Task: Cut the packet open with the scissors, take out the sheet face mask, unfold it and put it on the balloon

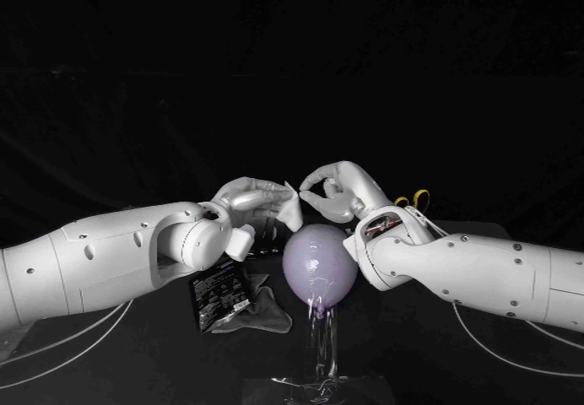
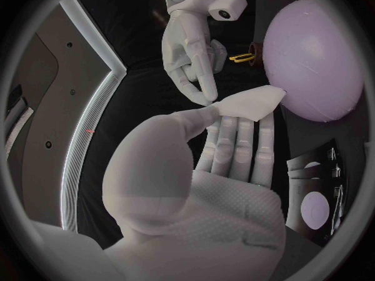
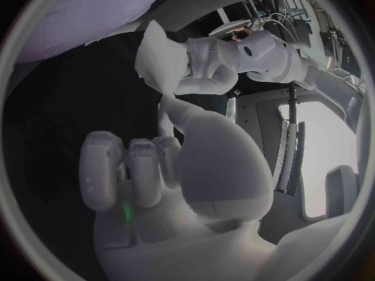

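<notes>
Left hand is pinching the sheet mask between thumb and fingers, holding it in the air just above the balloon, slightly toward the robot's left. In the left wrist view the mask is sticking out past the fingertips as a pale folded flap, its far end close to the balloon; can't tell if it's touching. Right hand is hovering above the balloon too, opposite the left hand. Some of its fingers are curling into the palm, and an extended tip is meeting the mask's edge. Can't tell whether it's actually gripping or just touching. Balloon is sitting upright on a clear stand on the table, nothing draping over it. Packet is lying on the table beside the balloon on the robot's left, with a grey crumpled piece partly under it, nearer the stand. Scissors are showing yellow handles beyond the balloon on the robot's right, behind the right wrist.
</notes>
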You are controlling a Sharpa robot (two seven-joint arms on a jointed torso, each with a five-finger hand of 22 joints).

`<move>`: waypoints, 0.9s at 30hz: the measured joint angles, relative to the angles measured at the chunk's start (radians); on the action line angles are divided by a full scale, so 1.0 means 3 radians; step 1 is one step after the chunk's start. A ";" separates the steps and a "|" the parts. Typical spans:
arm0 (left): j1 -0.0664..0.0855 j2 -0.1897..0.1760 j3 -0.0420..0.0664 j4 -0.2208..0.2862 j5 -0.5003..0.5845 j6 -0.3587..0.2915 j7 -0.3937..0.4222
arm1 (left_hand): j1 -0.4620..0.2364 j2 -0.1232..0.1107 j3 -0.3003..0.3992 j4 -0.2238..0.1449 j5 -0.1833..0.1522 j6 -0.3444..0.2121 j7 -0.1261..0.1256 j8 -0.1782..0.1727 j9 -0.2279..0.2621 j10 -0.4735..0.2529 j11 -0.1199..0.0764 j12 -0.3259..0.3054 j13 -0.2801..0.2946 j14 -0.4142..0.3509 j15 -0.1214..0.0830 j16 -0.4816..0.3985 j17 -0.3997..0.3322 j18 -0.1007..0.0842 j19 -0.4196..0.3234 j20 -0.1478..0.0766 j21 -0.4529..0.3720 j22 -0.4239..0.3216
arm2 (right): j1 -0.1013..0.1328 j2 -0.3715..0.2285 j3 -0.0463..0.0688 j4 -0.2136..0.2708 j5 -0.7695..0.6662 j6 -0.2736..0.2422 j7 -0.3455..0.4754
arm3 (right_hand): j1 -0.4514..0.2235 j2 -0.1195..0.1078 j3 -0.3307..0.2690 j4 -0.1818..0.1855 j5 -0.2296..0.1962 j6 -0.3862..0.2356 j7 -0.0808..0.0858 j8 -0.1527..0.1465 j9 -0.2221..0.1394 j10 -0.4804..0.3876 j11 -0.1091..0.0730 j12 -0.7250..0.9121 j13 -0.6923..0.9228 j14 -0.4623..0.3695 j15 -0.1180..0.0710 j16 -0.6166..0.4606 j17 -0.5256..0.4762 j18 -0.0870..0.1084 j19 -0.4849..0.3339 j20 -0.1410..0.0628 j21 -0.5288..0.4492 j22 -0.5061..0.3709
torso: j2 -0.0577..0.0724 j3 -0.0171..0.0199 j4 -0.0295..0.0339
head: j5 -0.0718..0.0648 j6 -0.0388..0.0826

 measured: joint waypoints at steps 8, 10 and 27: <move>0.0000 -0.0014 0.0000 -0.0010 -0.0010 -0.0022 0.0004 | 0.0009 0.0009 0.0000 0.0000 -0.0001 -0.0006 0.0004 0.0013 0.0000 0.0000 0.0000 0.0000 0.0000 0.0000 0.0000 0.0000 0.0003 0.0003 -0.0012 -0.0012 0.0020 0.0004 | -0.0001 -0.0048 0.0002 0.0018 -0.0007 -0.0031 -0.0023 | 0.0000 0.0000 0.0023 -0.0003 0.0000 -0.0012 -0.0012 0.0020 0.0000 0.0000 0.0000 -0.0002 0.0002 0.0000 0.0000 0.0009 0.0000 -0.0004 0.0000 0.0000 0.0000 0.0001 | -0.0001 0.0000 0.0000 | 0.0005 0.0005; 0.0000 -0.0017 0.0000 -0.0012 -0.0013 -0.0026 0.0004 | 0.0009 0.0009 0.0000 0.0000 -0.0001 -0.0010 0.0001 0.0019 0.0000 0.0000 0.0000 0.0000 0.0000 0.0000 0.0000 0.0000 0.0003 0.0003 -0.0012 -0.0012 0.0020 0.0006 | -0.0001 -0.0062 0.0003 0.0022 -0.0008 -0.0033 -0.0025 | 0.0000 0.0000 0.0023 -0.0003 0.0000 -0.0013 -0.0012 0.0020 0.0000 0.0000 0.0000 -0.0002 0.0002 0.0000 0.0000 0.0009 -0.0001 -0.0015 0.0000 0.0000 0.0000 0.0001 | -0.0001 0.0000 0.0000 | 0.0005 0.0006; 0.0000 -0.0010 0.0000 -0.0011 -0.0026 -0.0033 0.0007 | 0.0009 0.0008 0.0000 0.0000 0.0002 0.0000 0.0013 0.0022 0.0000 0.0000 0.0000 0.0000 0.0003 0.0000 0.0000 0.0014 0.0002 -0.0004 -0.0012 -0.0012 0.0020 0.0012 | 0.0000 0.0040 0.0005 -0.0028 0.0115 0.0177 0.0012 | -0.0647 -0.0264 -0.0417 0.0479 0.0026 -0.0552 0.0243 -0.0364 0.0077 -0.0012 0.0180 -0.0247 0.0000 0.0006 0.0151 0.0007 -0.0002 -0.0018 -0.0016 0.0105 -0.0198 0.0003 | -0.0001 -0.0002 0.0001 | -0.0001 0.0010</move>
